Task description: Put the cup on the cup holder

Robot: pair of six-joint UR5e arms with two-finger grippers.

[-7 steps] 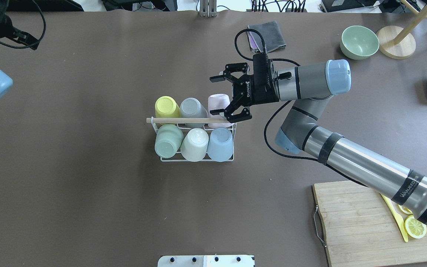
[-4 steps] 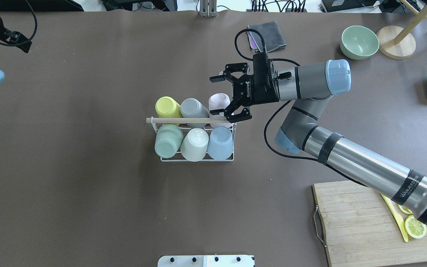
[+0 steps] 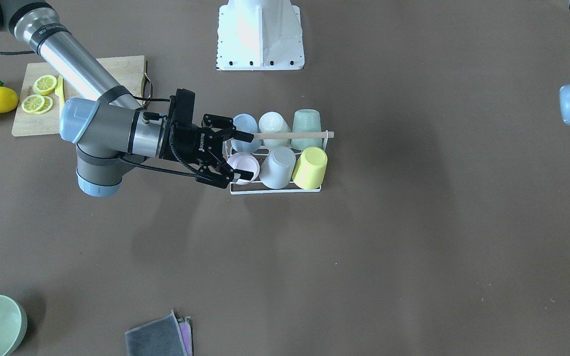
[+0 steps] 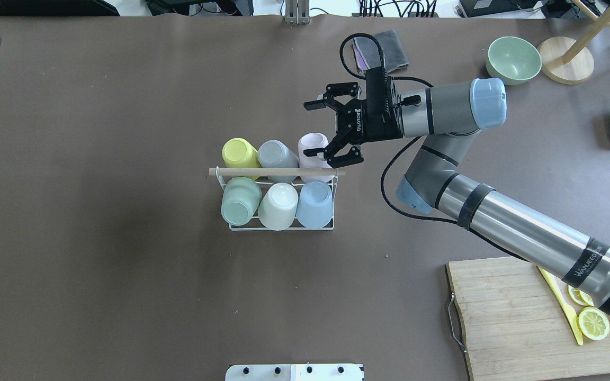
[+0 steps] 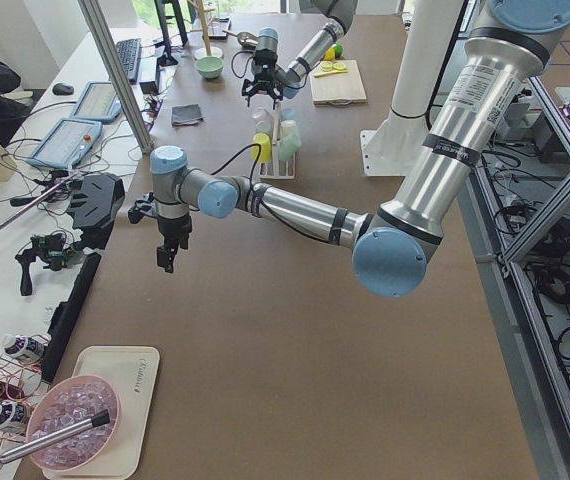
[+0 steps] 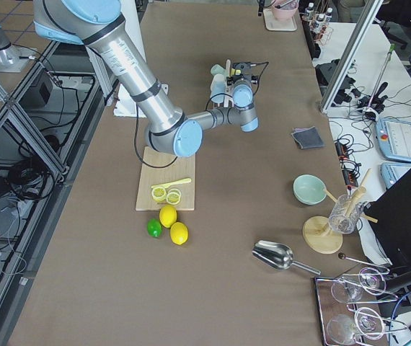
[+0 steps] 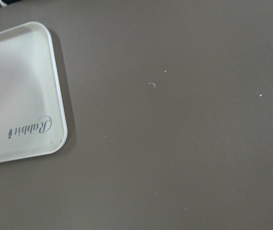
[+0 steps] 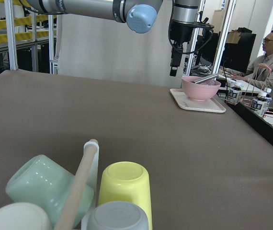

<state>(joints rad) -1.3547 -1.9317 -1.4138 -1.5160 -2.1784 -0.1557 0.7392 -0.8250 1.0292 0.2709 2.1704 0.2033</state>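
Six cups (image 4: 278, 206) on cup holder (image 4: 276, 172)

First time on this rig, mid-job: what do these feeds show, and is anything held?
Two robot arms work at a brown table. The overhead view looks down from behind the robot; the front view faces it, so sides flip; two side views look along the table; each wrist carries a camera. The cup holder carries six upturned cups, the pink cup at one end. The right gripper is open beside it, holding nothing. The left gripper hangs far off near a white tray; it is open and empty.
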